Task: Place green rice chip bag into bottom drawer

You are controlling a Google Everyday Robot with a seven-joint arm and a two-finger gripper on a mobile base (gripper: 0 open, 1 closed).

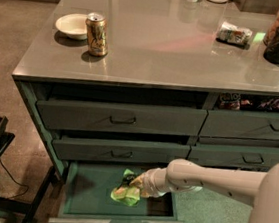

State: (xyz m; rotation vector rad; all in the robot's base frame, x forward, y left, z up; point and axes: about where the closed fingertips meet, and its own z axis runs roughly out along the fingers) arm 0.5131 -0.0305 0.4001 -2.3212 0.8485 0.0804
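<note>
Inside the bottom drawer (89,194), gripper (137,184) seemingly tight around a crumpled green rice chip bag (124,195).

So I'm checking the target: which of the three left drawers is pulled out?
The bottom drawer, lowest in the stack: it alone is pulled far out and shows its teal inside, where the gripper is at the green bag.

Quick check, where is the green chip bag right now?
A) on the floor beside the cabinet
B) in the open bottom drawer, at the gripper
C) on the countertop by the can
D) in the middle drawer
B: the bag shows against the teal inside of the pulled-out bottom drawer, with the gripper right at its upper edge.
</note>
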